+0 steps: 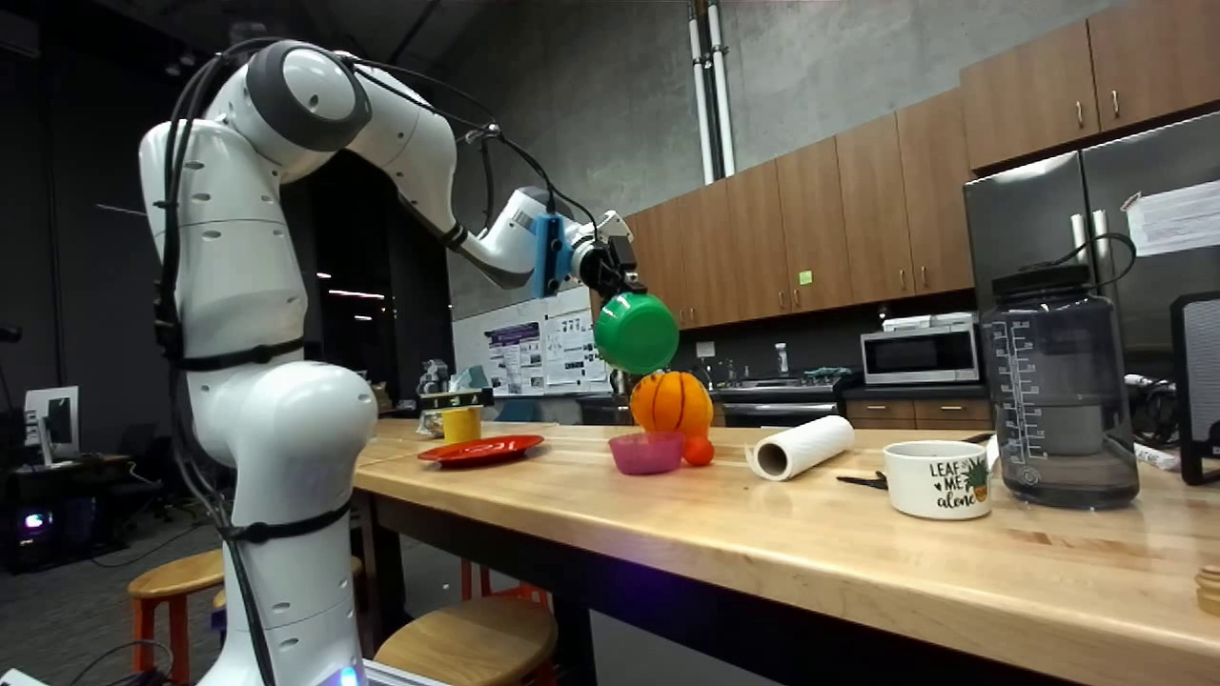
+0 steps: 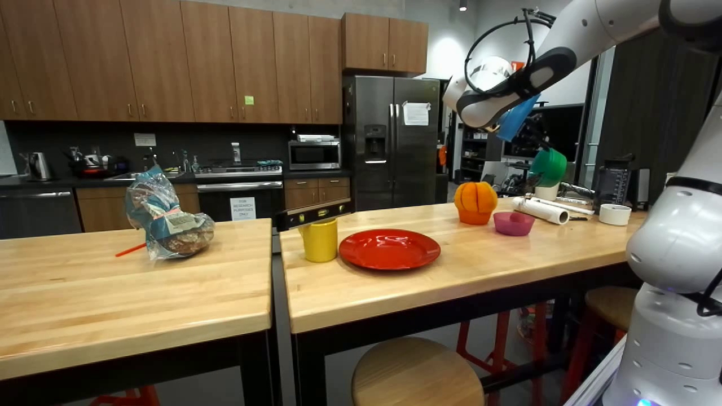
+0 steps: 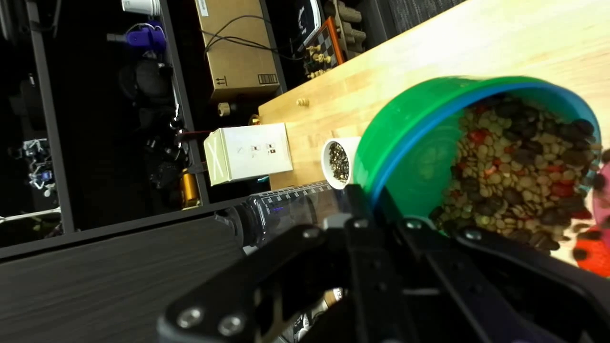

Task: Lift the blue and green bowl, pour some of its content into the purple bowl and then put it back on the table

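Note:
The blue and green bowl (image 1: 637, 332) is tilted in the air above the purple bowl (image 1: 648, 453). Both also show in an exterior view, the green bowl (image 2: 549, 167) up and right of the purple bowl (image 2: 513, 224). My gripper (image 3: 374, 195) is shut on the green bowl's blue rim, one finger inside and one outside. In the wrist view the bowl (image 3: 405, 114) holds mixed beans (image 3: 510, 176) heaped toward its low right side. Some dark pieces show past the rim beside the purple bowl's edge (image 3: 603, 190). The purple bowl's inside is mostly hidden. It stands on the wooden table (image 1: 724, 514).
An orange ribbed ball (image 1: 672, 405) stands close behind the purple bowl. A paper roll (image 1: 805, 448), a white mug (image 1: 939, 481) and a large bottle (image 1: 1063, 400) stand farther along. A red plate (image 2: 389, 249) and a yellow cup (image 2: 320, 241) stand at the other end.

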Tool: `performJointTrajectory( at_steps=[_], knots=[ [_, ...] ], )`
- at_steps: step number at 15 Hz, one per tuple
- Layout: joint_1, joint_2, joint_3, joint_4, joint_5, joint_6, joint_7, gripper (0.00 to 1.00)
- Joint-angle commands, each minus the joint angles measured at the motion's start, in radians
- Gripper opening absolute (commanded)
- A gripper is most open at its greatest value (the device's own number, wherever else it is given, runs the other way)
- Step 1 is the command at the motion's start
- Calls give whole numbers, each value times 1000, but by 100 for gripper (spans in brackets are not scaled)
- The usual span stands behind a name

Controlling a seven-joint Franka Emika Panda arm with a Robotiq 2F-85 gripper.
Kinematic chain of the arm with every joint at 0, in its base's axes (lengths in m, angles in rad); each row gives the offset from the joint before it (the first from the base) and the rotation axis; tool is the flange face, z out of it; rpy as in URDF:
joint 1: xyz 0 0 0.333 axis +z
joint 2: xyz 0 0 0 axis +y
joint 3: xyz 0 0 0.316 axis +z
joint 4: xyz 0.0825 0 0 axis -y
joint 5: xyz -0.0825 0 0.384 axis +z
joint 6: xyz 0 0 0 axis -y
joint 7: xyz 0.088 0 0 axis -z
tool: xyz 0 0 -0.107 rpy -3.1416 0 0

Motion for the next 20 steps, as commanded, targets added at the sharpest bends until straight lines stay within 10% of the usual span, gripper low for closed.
performJointTrajectory(
  at_steps=[1,20],
  knots=[
    [24,29,-13,37,-27,-37,-2,2],
    [46,101,-15,87,-84,-77,-11,2]
  ],
)
